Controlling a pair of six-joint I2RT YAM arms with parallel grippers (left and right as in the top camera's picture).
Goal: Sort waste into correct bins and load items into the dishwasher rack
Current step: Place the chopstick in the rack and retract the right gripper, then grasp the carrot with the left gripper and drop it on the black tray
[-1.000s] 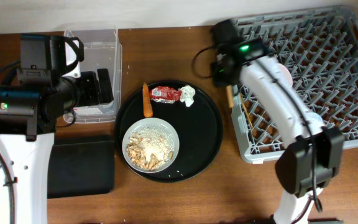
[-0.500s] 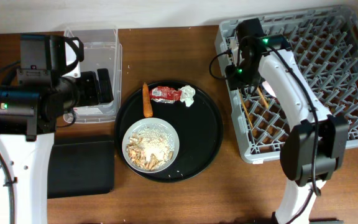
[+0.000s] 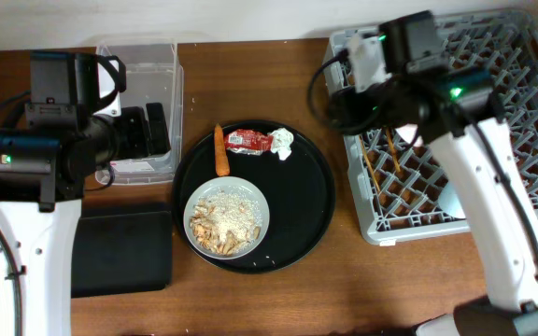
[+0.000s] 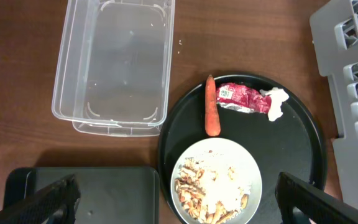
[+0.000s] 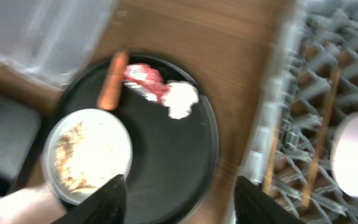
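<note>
My right gripper (image 3: 342, 105) hangs open and empty at the dishwasher rack's (image 3: 493, 84) left edge; its blurred wrist view looks down past both fingers (image 5: 114, 199) at the tray. The wooden chopsticks (image 3: 372, 170) (image 5: 319, 149) lie in the rack's left part, beside a white bowl (image 5: 356, 155). The carrot (image 3: 219, 151) (image 4: 211, 115), red wrapper (image 3: 247, 140) (image 4: 241, 98) and tissue (image 3: 281, 143) (image 4: 276, 102) lie on the round black tray (image 3: 302, 205). The grey plate (image 3: 250, 191) holds food scraps (image 3: 224, 224). My left gripper (image 3: 143, 131) (image 4: 179, 205) is wide open in front of the clear tub (image 3: 143, 70) (image 4: 114, 62).
The shallow black tray (image 3: 120, 247) (image 4: 86, 193) sits at the front left, beside the round tray. The rack's pegs stand close along the right side. Bare wooden table (image 3: 344, 289) shows in front of the rack and round tray.
The right gripper has opened and let go of the chopsticks, which now lie in the rack. The arm has lifted and swung back towards the tray. The left arm has not moved.
</note>
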